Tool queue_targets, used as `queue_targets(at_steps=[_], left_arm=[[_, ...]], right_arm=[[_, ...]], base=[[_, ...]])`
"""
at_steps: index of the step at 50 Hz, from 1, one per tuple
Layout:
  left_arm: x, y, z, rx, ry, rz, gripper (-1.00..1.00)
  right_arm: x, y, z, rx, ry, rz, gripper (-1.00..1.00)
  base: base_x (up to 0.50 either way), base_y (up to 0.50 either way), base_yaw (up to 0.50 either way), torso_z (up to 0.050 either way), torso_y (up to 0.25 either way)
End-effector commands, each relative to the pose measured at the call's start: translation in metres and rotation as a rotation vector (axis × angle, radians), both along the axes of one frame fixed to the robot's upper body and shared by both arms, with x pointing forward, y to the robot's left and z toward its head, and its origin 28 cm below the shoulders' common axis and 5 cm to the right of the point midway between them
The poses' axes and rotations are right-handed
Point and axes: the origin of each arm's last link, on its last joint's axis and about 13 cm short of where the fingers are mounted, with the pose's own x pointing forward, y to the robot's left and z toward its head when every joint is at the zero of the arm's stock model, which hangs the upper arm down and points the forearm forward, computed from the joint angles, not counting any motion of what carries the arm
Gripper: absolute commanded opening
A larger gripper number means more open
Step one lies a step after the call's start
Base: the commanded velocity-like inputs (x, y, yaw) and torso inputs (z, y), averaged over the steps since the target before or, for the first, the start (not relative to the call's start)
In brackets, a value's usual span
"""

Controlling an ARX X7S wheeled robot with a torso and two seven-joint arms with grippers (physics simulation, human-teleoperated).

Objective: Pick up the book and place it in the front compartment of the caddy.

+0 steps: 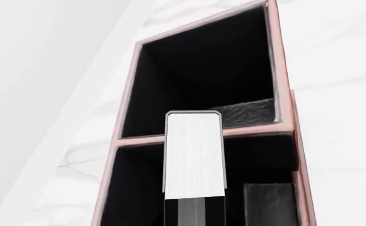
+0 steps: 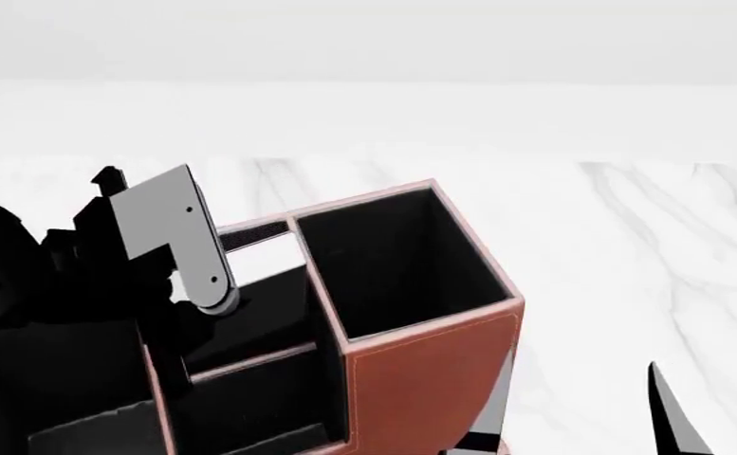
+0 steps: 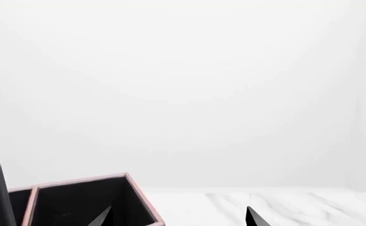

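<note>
Red-brown caddy (image 2: 425, 370) pockets lie open under the book (image 1: 194, 153) (left pincer's grip unseen; right pincer (image 3: 179, 217) apart).

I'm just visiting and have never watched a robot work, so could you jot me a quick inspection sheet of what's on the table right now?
Surface: white marble-look tabletop.
Job's things: book on end, white page edge toward the left wrist camera, over the red-brown caddy; whether it is inside a pocket cannot be told.
Clutter: nothing seen.
Grippers: left gripper over the caddy's lower pockets, apparently holding the book, fingers hidden; right gripper beside the caddy, open, empty.
Cables: nothing seen.
Surroundings: plain pale wall.
</note>
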Motion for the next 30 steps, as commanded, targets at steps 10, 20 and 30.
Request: queue_targets(at_steps=[10, 20, 30], left_arm=[[0.015, -0.006, -0.009, -0.071, -0.01, -0.031, -1.0], [0.019, -0.005, -0.016, -0.067, -0.002, -0.033, -1.0], [0.025, -0.002, -0.025, -0.058, 0.004, -0.024, -1.0]], right_arm=[[0.002, -0.002, -0.001, 0.01, -0.013, 0.004, 1.0], [0.003, -0.001, -0.002, 0.006, -0.011, 0.002, 1.0], [0.005, -0.001, -0.006, 0.002, 0.0, 0.002, 1.0]], base=[[0.0, 0.0, 0.0, 0.0, 0.001], [0.0, 0.0, 0.0, 0.001, 0.002], [0.0, 0.0, 0.0, 0.0, 0.001]])
